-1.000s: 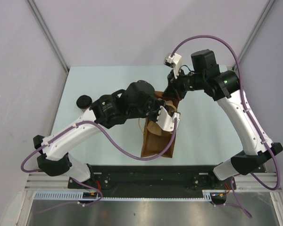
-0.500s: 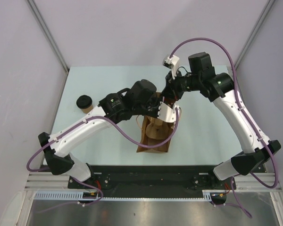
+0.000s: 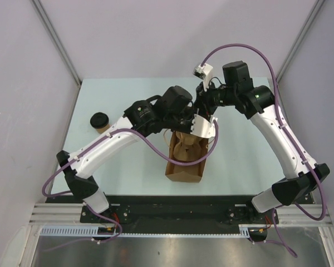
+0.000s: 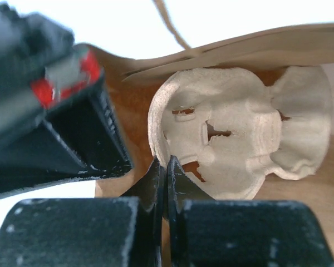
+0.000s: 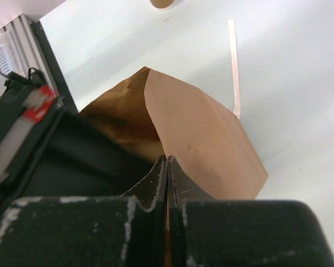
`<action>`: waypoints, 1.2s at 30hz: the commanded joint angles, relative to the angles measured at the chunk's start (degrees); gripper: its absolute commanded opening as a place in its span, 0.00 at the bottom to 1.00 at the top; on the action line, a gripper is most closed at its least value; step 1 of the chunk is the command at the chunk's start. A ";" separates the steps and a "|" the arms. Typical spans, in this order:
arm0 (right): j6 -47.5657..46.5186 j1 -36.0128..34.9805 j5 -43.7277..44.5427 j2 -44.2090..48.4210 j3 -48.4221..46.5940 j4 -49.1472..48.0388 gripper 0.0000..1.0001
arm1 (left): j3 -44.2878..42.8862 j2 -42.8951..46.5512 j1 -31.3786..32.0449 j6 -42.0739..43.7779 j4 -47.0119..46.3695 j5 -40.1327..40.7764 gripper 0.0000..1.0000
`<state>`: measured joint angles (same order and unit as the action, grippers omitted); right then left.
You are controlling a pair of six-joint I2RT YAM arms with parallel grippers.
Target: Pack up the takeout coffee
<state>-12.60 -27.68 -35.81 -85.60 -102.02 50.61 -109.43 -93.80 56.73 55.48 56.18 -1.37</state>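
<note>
Brown pulp cup carrier (image 4: 228, 128) now sits deeper in the large brown paper bag (image 5: 206, 133), left gripper (image 4: 166, 167) pinching its rim, right gripper (image 5: 167, 164) pinching the bag's edge; black-lidded tan paper cup (image 3: 100, 119) stands well apart at left, unpacked

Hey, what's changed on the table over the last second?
The left tool, shut on the pulp cup carrier, shifted toward the far edge, and the paper bag straightened up around it. The right tool kept pinching the bag's rim; the takeout coffee stayed put left of the bag.
</note>
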 commanded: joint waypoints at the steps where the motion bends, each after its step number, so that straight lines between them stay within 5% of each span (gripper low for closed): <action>1: 3.19 -0.62 4.25 -0.62 -0.20 -0.60 0.00 | -7.28 -1.47 4.00 -0.81 6.65 3.63 0.00; 6: 3.99 -0.79 8.30 -0.53 0.15 -1.04 0.00 | -10.45 -4.20 5.94 -2.83 9.29 9.10 0.00; 12: 4.69 -0.88 6.29 0.35 0.68 -1.74 0.00 | -10.55 -4.37 5.94 -3.28 8.51 6.47 0.00; 21: 2.93 -2.11 0.31 4.30 4.37 -4.99 0.00 | 3.51 -2.44 1.11 -1.96 -1.69 -0.56 0.00; 36: 3.63 -1.59 -0.84 4.83 6.66 -6.22 0.00 | 11.61 -4.63 -3.03 0.77 -6.44 -4.00 0.00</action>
<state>-9.85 -29.06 -33.63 -81.89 -95.18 45.28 -99.18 -97.69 54.17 54.59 50.15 -4.36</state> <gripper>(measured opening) 0.009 0.020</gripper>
